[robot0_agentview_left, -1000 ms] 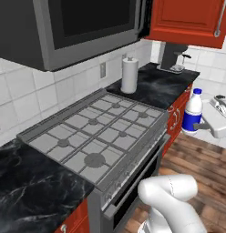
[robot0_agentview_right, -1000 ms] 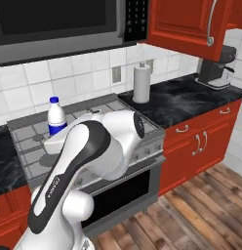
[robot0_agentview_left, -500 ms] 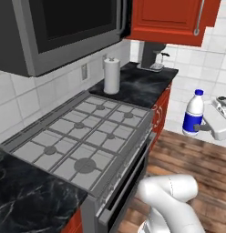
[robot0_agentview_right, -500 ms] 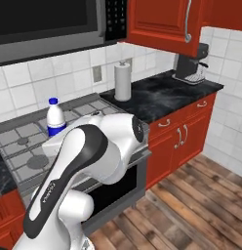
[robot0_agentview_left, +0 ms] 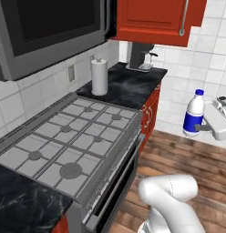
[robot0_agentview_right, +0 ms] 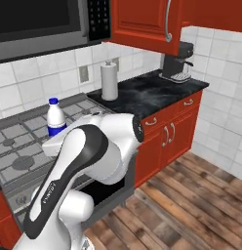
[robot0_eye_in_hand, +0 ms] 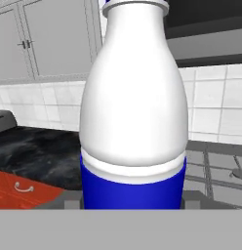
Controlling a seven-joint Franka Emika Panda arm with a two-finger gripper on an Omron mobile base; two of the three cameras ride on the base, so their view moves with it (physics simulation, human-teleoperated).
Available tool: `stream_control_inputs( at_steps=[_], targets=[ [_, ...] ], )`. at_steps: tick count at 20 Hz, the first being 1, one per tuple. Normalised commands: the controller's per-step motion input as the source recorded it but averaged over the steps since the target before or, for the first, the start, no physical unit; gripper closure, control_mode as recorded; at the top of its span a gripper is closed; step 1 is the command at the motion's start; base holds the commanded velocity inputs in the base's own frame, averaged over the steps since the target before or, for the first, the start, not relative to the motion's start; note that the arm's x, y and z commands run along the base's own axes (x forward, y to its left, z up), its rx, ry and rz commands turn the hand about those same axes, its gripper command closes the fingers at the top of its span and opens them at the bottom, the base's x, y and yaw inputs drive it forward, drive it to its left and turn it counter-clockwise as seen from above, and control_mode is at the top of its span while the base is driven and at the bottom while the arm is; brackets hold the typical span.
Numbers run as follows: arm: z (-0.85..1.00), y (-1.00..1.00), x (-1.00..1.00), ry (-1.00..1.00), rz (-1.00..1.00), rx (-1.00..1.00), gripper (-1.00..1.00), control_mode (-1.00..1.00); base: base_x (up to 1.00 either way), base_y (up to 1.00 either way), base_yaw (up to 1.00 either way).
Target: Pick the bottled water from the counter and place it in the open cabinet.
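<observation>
The bottled water (robot0_agentview_left: 194, 113), white with a blue cap and a blue label band, hangs upright in the air over the wooden floor at the right of the left base view. My gripper (robot0_agentview_left: 197, 129) is shut on its lower part from the right. From the right base view the bottled water (robot0_agentview_right: 55, 117) rises behind my own arm, over the stove. Up close in the hand view the bottled water (robot0_eye_in_hand: 134, 107) stands between my fingertips (robot0_eye_in_hand: 192, 200). The black counter (robot0_agentview_left: 126, 85) lies beyond the stove. The open cabinet is beside the microwave.
A grey gas stove (robot0_agentview_left: 74, 136) sits under a microwave (robot0_agentview_left: 46, 32). A paper towel roll (robot0_agentview_left: 99, 76) and a coffee machine (robot0_agentview_left: 141, 57) stand on the counter. A red wall cabinet (robot0_agentview_left: 156, 18) with its door open hangs above. Red base cabinets (robot0_agentview_right: 171, 132) line the wooden floor (robot0_agentview_right: 191, 205).
The whole picture has shifted, so the base has moved along the counter toward the coffee machine. The bottle stays gripped in the same place relative to my arm.
</observation>
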Motion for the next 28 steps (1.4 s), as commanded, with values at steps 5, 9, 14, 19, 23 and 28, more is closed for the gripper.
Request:
stream_control_inputs(
  at_steps=[5,9,14,19,23,28],
  targets=[
    [0.00,0.00,0.00,0.00,0.00,0.00,1.00,1.00,0.83,-0.37,0.00],
    [0.00,0.00,0.00,0.00,0.00,0.00,1.00,1.00,0.60,-0.58,0.00],
    [0.00,0.00,0.00,0.00,0.00,0.00,1.00,1.00,-0.18,-0.53,0.00],
    [0.00,0.00,0.00,0.00,0.00,0.00,1.00,1.00,-0.19,-0.16,0.00],
    [0.00,0.00,0.00,0.00,0.00,0.00,1.00,1.00,0.07,-0.47,0.01],
    [0.00,0.00,0.00,0.00,0.00,0.00,1.00,1.00,0.02,-0.74,0.01]
  ],
)
